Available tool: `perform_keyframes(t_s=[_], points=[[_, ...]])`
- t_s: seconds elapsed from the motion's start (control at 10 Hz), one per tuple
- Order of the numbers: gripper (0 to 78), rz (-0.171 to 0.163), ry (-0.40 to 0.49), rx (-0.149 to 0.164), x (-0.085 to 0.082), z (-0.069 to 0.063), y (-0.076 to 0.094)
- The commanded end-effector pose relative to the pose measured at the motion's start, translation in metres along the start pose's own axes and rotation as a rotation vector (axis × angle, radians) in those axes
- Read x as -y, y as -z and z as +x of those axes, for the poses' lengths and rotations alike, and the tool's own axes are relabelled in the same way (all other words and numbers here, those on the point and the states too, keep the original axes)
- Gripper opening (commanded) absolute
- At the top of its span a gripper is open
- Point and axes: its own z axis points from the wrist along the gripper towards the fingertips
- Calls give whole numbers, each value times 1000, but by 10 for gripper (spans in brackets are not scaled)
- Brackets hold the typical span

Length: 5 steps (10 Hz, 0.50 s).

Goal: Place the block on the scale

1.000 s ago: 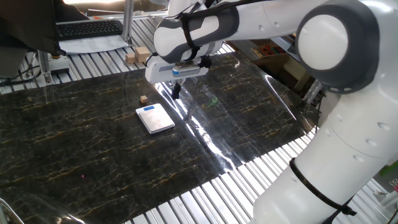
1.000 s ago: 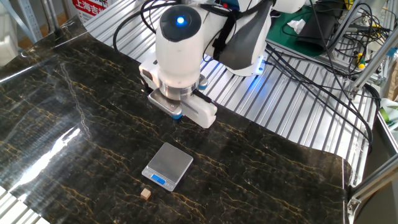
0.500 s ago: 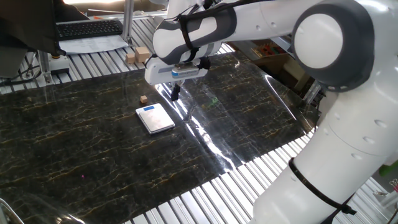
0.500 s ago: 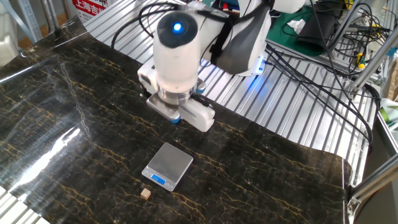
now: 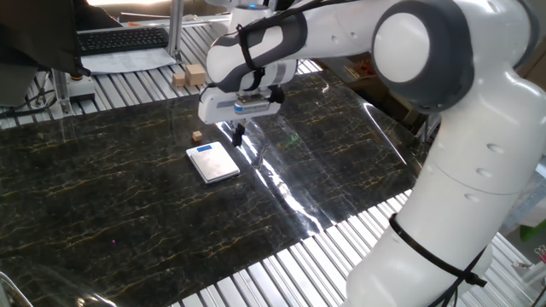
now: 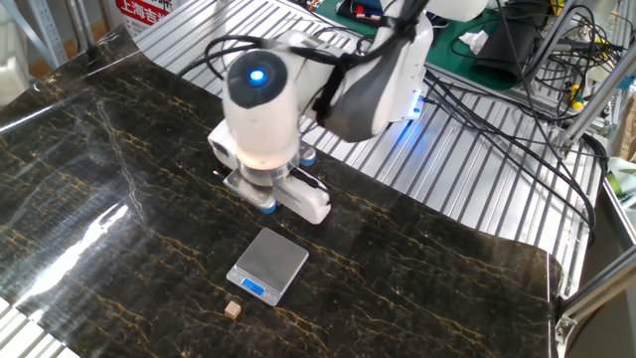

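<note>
Block (image 5: 197, 136) on surface (image 5: 102, 196), just beside scale (image 5: 213, 162) at its blue-strip edge. Jaws (image 5: 239, 130) above scale's other side, empty; gap closed. Tiny, light, stiff wood: pinch opposite flat faces, mind slipping.

The only lettering in sight is on a red and white sign (image 6: 147, 10) at the top edge of the other fixed view, behind the dark mat; it carries white characters on red, cut off by the frame and too small to read with certainty. The blue strip of the scale (image 6: 268, 264) shows pale marks that cannot be made out. The keyboard (image 5: 122, 38) keys in one fixed view are illegible.
</note>
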Motion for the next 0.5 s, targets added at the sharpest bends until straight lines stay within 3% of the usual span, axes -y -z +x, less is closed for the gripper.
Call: perform_keyframes(t_s=[0.1, 0.5], points=[[0, -68, 12, -1, 16, 6, -18], [0, -70, 21, 8, 12, 9, -19]])
